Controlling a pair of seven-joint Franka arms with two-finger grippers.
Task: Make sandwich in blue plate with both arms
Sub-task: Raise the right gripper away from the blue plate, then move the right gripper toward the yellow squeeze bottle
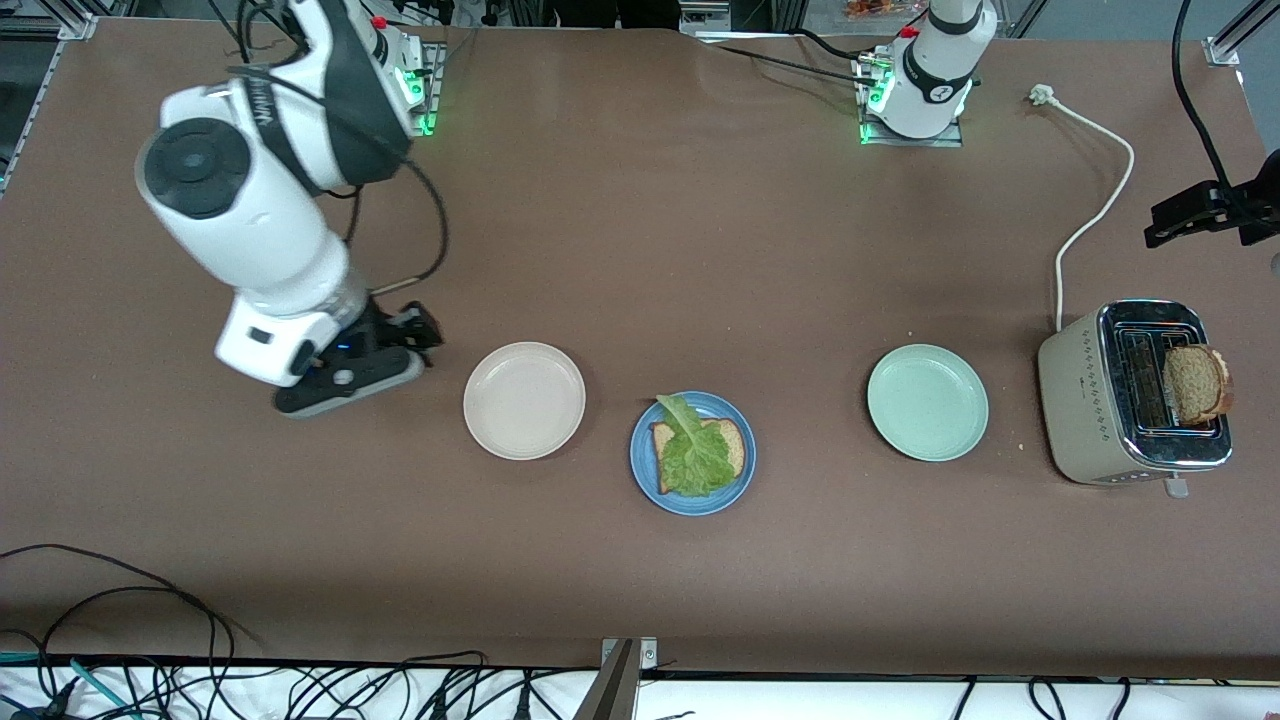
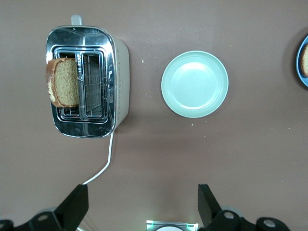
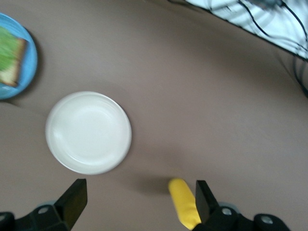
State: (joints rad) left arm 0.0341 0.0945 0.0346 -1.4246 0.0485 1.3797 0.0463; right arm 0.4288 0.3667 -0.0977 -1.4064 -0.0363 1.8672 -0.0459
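Nearest the front camera on the brown worktop (image 1: pixel 640 250) lies the blue plate (image 1: pixel 645 478), carrying one wholemeal bread slice (image 1: pixel 735 446) with a ruffled green lettuce leaf (image 1: pixel 694 450) laid over it; no second slice sits on top. Slightly farther from the camera, toward the right arm's end, rests a cream-white plate (image 1: pixel 524 400), bare; toward the left arm's end rests a pale mint-green plate (image 1: pixel 927 402), also bare. Near that plate, closer to the left arm's end of the worktop, a silver toaster (image 1: pixel 1110 400) stands with the other bread slice (image 1: pixel 1196 384) sticking up out of one slot, its white cord (image 1: pixel 1092 215) trailing away toward the arm bases. The right pincer (image 3: pixel 139 204) is high over bare worktop beside the cream-white plate, its fingers spread wide and holding nothing; a yellow object (image 3: pixel 185 202) shows close to one finger in the right wrist view. The left pincer (image 2: pixel 142 207), seen in its own wrist view, hangs high above the worktop with jaws wide apart and empty, the toaster and mint-green plate well below it.
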